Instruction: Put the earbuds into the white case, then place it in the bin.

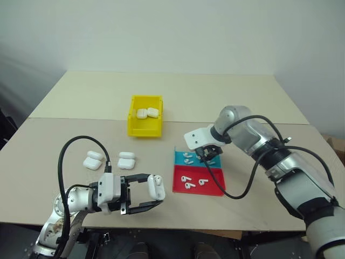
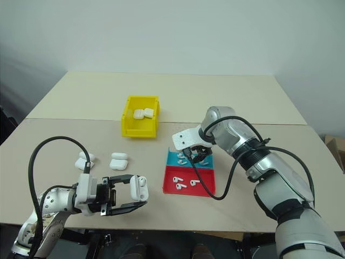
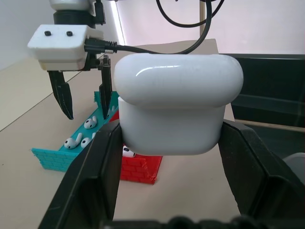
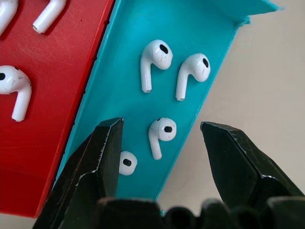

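My left gripper (image 1: 152, 192) is shut on a white case (image 1: 157, 185), holding it just above the table near the front edge. Up close the white case (image 3: 176, 109) sits between the two black fingers, lid uppermost. My right gripper (image 1: 208, 157) points down, open, over the blue half of the tray (image 1: 180, 159). Between its fingers (image 4: 107, 157) lie several earbuds (image 4: 162, 133) on the blue floor. More earbuds (image 1: 188, 181) lie in the red half. The yellow bin (image 1: 144, 130) stands behind the tray, to its left, with two white cases (image 1: 148, 113) inside.
Two more white cases (image 1: 93, 160) (image 1: 126, 160) lie on the table left of the tray. The red half of the tray (image 1: 211, 186) is nearest the front edge. A black cable hangs from my right arm across the tray.
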Controlling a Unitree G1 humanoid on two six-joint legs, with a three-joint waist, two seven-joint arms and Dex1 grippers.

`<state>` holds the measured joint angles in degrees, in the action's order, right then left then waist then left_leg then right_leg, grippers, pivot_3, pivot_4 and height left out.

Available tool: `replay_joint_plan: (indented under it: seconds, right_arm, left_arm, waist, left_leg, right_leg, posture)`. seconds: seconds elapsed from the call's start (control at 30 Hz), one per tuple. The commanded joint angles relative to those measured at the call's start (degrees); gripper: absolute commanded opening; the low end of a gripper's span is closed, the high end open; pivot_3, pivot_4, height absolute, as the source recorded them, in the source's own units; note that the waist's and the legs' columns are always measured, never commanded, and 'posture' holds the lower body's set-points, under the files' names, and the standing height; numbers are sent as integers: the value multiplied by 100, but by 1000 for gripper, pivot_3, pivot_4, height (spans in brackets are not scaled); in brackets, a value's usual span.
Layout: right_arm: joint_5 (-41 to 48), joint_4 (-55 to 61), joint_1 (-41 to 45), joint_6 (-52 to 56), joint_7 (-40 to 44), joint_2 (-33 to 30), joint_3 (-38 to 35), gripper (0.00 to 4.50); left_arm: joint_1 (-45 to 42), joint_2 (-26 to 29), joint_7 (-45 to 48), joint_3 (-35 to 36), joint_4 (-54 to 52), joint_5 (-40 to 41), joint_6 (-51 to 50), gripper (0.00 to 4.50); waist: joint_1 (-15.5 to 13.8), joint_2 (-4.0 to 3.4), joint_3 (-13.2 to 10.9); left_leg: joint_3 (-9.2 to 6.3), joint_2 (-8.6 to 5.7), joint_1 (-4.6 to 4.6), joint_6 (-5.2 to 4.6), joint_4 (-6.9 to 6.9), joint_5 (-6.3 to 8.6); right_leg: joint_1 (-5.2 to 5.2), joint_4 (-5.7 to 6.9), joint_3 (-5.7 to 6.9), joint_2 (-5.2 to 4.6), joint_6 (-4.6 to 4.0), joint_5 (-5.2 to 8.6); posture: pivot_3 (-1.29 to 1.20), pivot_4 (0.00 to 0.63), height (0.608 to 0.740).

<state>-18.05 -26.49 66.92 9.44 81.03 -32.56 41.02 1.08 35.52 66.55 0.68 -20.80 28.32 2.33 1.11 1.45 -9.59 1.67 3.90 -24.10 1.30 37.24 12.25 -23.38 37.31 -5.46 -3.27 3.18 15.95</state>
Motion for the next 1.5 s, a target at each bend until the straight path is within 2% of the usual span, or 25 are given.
replay_joint_plan:
  seconds: [0.03,0.53,0.67,1.43,1.5]
  right_arm:
    - [-182,-226,194,-302,-10,55,-143,3101]
    - [-535,-1105,320,-1094,-164,344,-264,3101]
    - [-559,-1134,315,-1179,-138,356,-332,2216]
    - [-568,-1152,246,-1474,-78,397,-374,2216]
    - [-576,-1157,242,-1492,-60,380,-365,1817]
  left_arm:
    - [50,-14,-107,-25,-279,3,51,2749]
    - [6,48,-209,-60,-322,-23,26,2749]
    - [14,80,-208,-46,-334,-17,12,2749]
    - [-15,142,-288,-53,-409,-36,-120,2749]
    - [-13,152,-269,-56,-400,-40,-110,2749]
  waist:
    - [-2,0,0]
    - [11,0,0]
    - [13,0,0]
    - [12,-1,0]
    - [12,-1,0]
  left_leg:
    - [0,0,1,0,0,0]
    - [0,0,13,2,3,-1]
    - [0,0,14,2,3,-1]
    - [0,0,15,2,3,-1]
    - [0,-1,15,2,3,-1]
  right_leg:
    - [0,1,0,0,0,0]
    - [1,25,-2,2,-1,1]
    - [1,26,-2,2,-1,1]
    - [1,29,-3,2,-1,1]
    - [1,29,-3,2,-1,1]
  posture:
    - [0,150,740]
    - [0,150,740]
    - [0,150,740]
    - [0,150,740]
    - [0,150,740]
